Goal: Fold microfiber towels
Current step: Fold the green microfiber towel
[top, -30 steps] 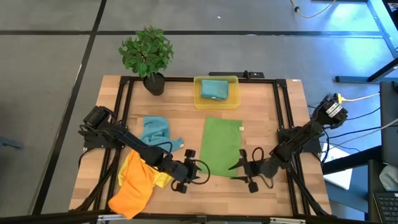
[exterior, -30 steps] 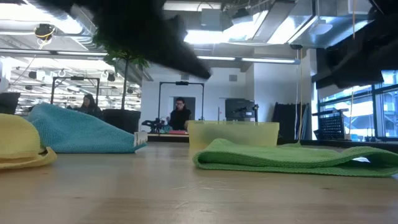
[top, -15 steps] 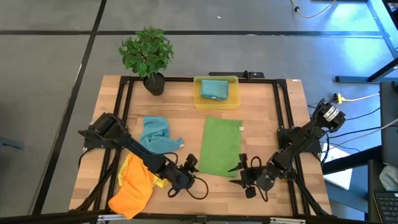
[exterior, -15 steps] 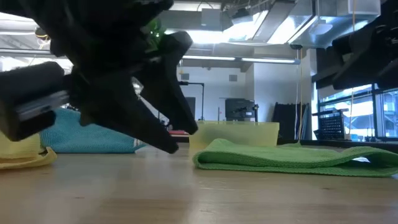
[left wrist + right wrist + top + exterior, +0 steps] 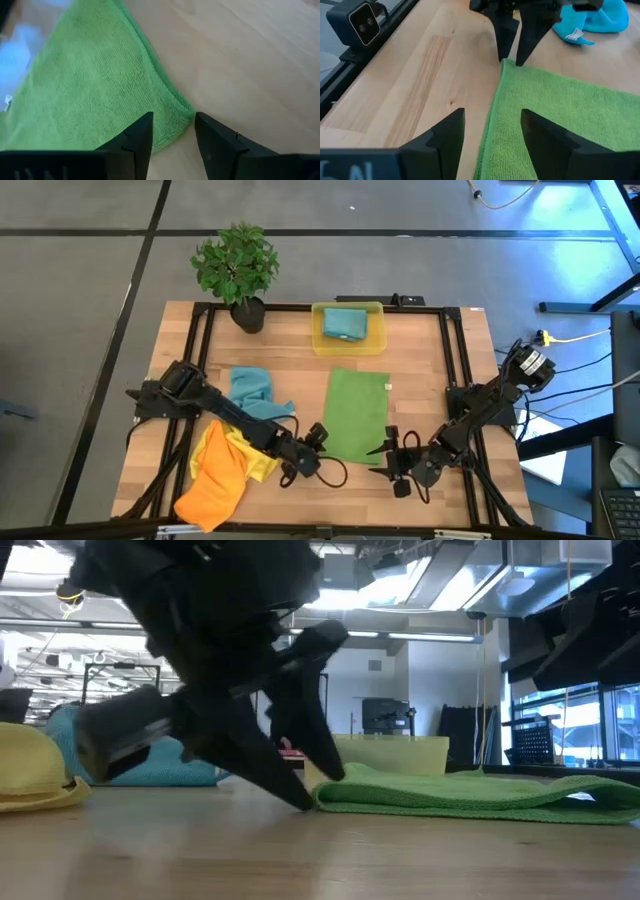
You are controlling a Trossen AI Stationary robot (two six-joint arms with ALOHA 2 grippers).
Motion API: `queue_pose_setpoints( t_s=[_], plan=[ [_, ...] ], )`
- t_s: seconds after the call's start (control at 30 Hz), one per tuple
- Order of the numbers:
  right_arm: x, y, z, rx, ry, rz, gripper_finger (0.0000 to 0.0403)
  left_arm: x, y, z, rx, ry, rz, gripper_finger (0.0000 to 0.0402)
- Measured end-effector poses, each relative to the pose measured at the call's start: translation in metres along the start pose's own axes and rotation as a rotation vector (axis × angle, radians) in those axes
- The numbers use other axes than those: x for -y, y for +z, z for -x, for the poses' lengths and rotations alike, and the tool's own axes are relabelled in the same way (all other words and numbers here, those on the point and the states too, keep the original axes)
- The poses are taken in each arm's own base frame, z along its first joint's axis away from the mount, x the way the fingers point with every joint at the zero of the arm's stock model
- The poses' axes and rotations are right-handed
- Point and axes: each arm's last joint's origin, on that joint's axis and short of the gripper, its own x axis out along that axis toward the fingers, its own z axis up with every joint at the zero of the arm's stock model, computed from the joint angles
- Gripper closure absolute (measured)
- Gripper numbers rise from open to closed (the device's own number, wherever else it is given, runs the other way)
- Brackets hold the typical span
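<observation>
The left gripper [image 5: 316,437] stands with its 2 dark fingers apart, straddling the near left corner of the flat green microfiber towel [image 5: 356,416], fingertips down at the wooden table [image 5: 420,370]. The right gripper [image 5: 385,448], fingers likewise apart and holding nothing, hovers at the towel's near right corner, facing the left gripper. Beyond the left gripper lie a crumpled teal-blue towel [image 5: 250,392] and, farther off, a translucent yellow plastic bin [image 5: 348,327] containing another teal-blue cloth.

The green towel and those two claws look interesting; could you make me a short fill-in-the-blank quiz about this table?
1. The left gripper and right gripper both point at the ____ towel.
2. The yellow bin holds a folded ____ towel.
3. The orange towel lies partly over a ____ one.

Missing words: green; teal-blue; yellow
</observation>
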Motion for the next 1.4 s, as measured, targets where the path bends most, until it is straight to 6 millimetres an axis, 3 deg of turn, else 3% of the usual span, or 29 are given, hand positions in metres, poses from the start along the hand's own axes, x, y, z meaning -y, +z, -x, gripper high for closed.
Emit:
queue_pose_setpoints(
  t_s=[0.2, 0.57, 0.7, 0.93, 1.2, 1.4],
  plan=[
    [0.000, -0.001, 0.000, -0.005, -0.006, 0.002, 0.0207, -0.007, 0.008, -0.011, -0.026, -0.012, -0.057, 0.0262],
    [0.002, -0.003, 0.000, -0.026, -0.028, 0.077, 0.0207, 0.001, 0.004, -0.021, -0.094, -0.027, -0.106, 0.0265],
    [0.006, -0.012, 0.001, -0.096, -0.080, 0.100, 0.0207, 0.002, 0.003, -0.021, -0.095, -0.033, -0.126, 0.0292],
    [0.006, -0.023, 0.005, -0.200, -0.061, 0.133, 0.0207, 0.003, 0.002, -0.022, -0.091, -0.036, -0.102, 0.0391],
    [-0.012, -0.034, 0.009, -0.220, 0.039, 0.212, 0.0207, 0.003, 0.002, -0.023, -0.093, -0.028, -0.070, 0.0399],
    [-0.020, -0.050, 0.000, -0.241, 0.021, 0.244, 0.0197, 0.001, 0.001, -0.023, -0.093, -0.027, -0.041, 0.0400]
  ],
)
